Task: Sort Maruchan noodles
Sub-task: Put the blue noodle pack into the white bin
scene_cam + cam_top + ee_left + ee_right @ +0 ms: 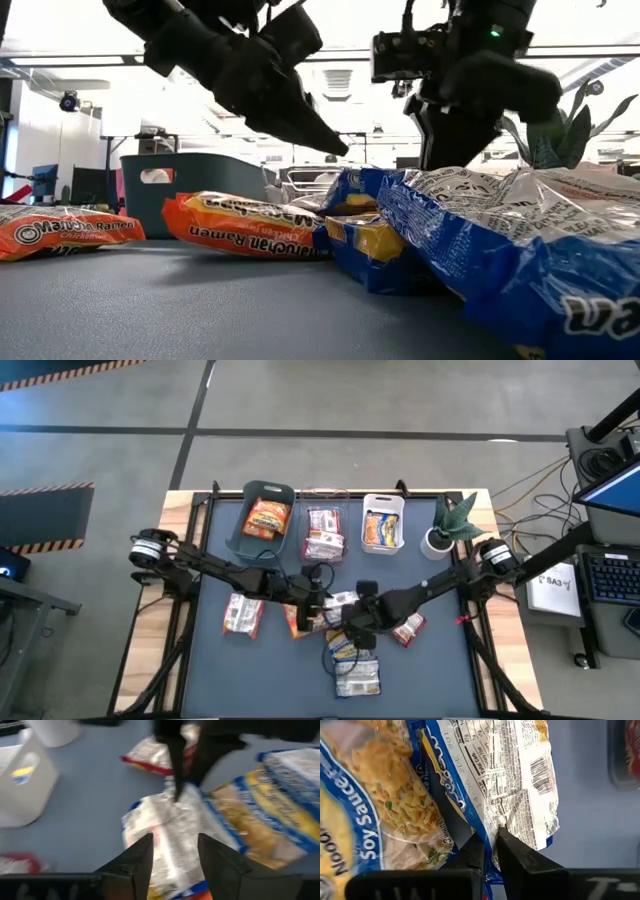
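Packet: glossy blue-edged plastic noodle packet [520,785], label side up, long axis running straight ahead of the right gripper [490,845].
Right gripper: pinched onto its near edge.
Left gripper [175,855]: parted, packet at twelve o'clock.

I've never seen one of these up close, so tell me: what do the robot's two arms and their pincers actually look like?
Both arms are dark, nearly black, built of slim jointed segments. Each starts at a round silver-and-black motor housing at the table's side edge. Black cables run along them. The left gripper ends in two flat, wedge-shaped black fingers; the right gripper has the same pair. A small green light glows on one arm in the low view.
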Robot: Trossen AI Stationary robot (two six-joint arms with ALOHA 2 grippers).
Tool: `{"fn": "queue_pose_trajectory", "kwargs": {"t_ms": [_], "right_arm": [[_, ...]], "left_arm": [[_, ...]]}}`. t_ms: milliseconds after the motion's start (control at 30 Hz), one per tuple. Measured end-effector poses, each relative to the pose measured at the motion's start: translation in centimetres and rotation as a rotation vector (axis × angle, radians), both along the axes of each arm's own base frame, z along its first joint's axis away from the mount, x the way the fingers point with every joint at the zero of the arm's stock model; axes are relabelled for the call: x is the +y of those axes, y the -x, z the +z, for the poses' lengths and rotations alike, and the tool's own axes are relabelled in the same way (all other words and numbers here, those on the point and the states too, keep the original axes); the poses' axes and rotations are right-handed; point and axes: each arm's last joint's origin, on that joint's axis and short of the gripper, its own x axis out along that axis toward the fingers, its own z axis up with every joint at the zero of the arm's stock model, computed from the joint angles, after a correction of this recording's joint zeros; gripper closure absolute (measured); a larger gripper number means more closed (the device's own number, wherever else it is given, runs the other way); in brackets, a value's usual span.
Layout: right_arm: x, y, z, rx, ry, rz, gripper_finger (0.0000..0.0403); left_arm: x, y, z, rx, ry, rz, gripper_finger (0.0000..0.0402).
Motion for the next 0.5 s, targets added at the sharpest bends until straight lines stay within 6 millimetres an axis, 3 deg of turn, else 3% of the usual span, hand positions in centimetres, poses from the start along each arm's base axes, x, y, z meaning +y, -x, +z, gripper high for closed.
{"fn": "queue_pose_trajectory", "kwargs": {"t_ms": [300,500], "right_arm": [[-3.6,-0.2,2.8,-0.027,-0.259,-0.098,0.0377],[-5.4,-0.5,3.0,-0.007,-0.388,-0.124,0.0377]], "left_arm": [[-0.4,0.3,-0.4,0.051,-0.001,-0.079,0.018],[-0.3,0.5,-0.3,0.057,-0.059,-0.1,0.0135]]}}
